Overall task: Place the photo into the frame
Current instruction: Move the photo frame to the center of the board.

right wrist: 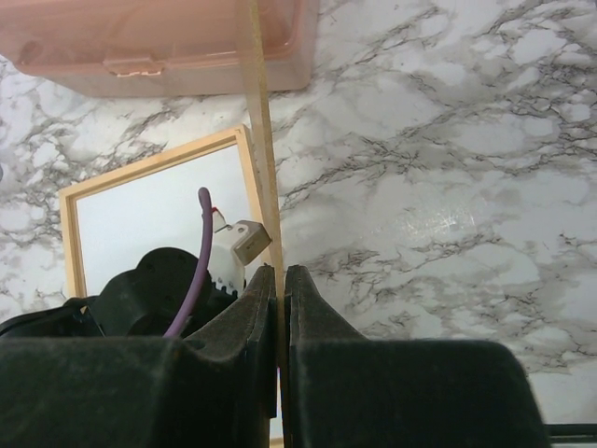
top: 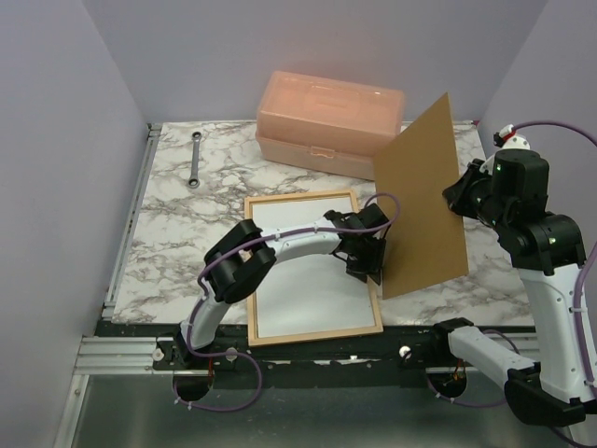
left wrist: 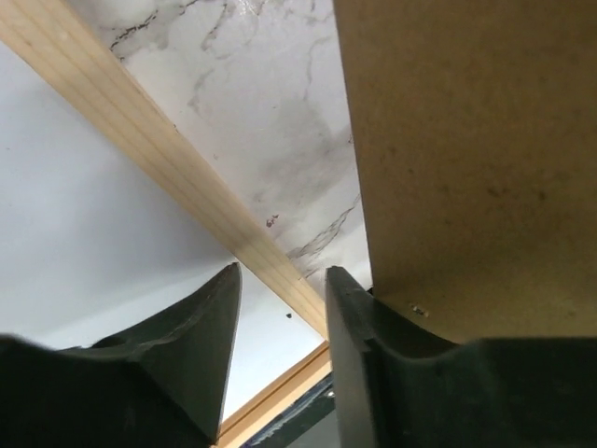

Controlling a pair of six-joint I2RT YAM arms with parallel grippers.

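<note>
Counter: you have a white marble-patterned counter (top: 187, 233) with grey veins, boxed in by plain lavender walls (top: 56, 140). Both arms are bolted at its near edge.
Frame: the large, thin, light-wood rectangular picture frame (top: 298, 197) lies flat at the middle of the counter, its long sides running away from you.
Photo: the rectangular paper photo (top: 308, 289) lies inside the picture frame and fills its opening, plain white side up. You cannot see the printed side.
Backing: the brown fibreboard backing panel (top: 424, 201) stands tilted just to the right of the picture frame. Its lower edge is down by the frame's right rail and its top corner rises to the right of the box.
Left tool: your left tool (top: 366, 271) hangs over the frame's right rail towards the near corner, fingers apart, with the rail showing in the gap. One finger sits just beside the panel's lower corner.
Right tool: your right tool (top: 459, 196) is clamped on the panel's right edge, the thin board pinched between its fingers.
Back of counter: a translucent peach plastic box (top: 326, 117) with a latched lid sits against the far wall. A silver metal wrench (top: 195, 161) lies to its left, well apart from the picture frame.
</note>
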